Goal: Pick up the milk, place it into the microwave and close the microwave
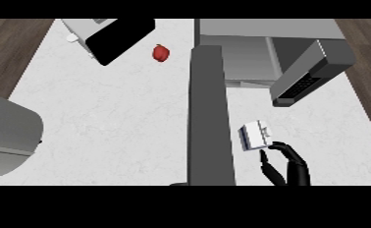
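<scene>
The right hand (288, 165), its fingers spread and holding nothing, sits just below the milk (253, 135) on the counter (109, 124), so it should probably close around the carton's sides squarely before lifting toward the open microwave (246, 55) beyond.

Right robot hand (288, 165): black all over, matte, slim jointed fingers plus separate thumb, each tapering to rounded tip. Palm and wrist same black, no visible markings, screws or cables. Microwave's open door: long plain grey shape, flat-sided, straight edges, uniform mid-grey, slightly darker along one side, squared-off far end. No seams, labels or wires visible on it. Small dark patch at its lower end near view's bottom edge; what it is cannot be told.
</scene>
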Motion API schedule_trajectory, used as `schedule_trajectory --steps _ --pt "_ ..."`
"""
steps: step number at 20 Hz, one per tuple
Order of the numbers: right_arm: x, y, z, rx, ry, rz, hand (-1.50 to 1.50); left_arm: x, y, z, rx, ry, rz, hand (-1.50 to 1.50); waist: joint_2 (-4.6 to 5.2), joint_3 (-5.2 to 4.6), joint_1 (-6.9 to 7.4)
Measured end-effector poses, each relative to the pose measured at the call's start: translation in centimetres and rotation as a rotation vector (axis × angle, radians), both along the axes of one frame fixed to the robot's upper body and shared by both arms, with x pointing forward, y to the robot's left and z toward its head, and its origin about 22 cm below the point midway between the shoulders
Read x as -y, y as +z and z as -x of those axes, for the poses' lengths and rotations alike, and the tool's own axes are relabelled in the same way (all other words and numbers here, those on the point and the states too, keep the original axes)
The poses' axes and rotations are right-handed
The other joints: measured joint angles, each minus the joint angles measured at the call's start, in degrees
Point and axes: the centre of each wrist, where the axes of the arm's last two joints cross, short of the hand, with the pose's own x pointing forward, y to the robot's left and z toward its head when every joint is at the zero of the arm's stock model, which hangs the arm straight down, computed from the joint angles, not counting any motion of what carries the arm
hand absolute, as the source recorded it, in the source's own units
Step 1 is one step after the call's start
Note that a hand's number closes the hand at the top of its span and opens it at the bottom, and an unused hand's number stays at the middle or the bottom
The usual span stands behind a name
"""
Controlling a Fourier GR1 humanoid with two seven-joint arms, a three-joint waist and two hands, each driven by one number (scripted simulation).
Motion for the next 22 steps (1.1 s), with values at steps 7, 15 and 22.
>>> schedule_trajectory --steps 7,15,22 --pt "0.2 0.3 -1.6 0.035 0.038 0.019 1.5 -0.1 0.0 0.0 0.01 -0.01 -0.001 -1.5 0.28 0.47 0.44" --pt "0.3 1.5 -6.2 0.065 0.162 -0.023 1.5 0.0 0.0 0.0 0.005 -0.023 0.008 -1.5 0.83 2.17 1.38" --pt "-0.8 3.0 -9.9 0.085 0.246 -0.022 1.5 -0.5 0.1 0.3 0.005 -0.016 0.005 -1.5 0.86 2.45 1.26"
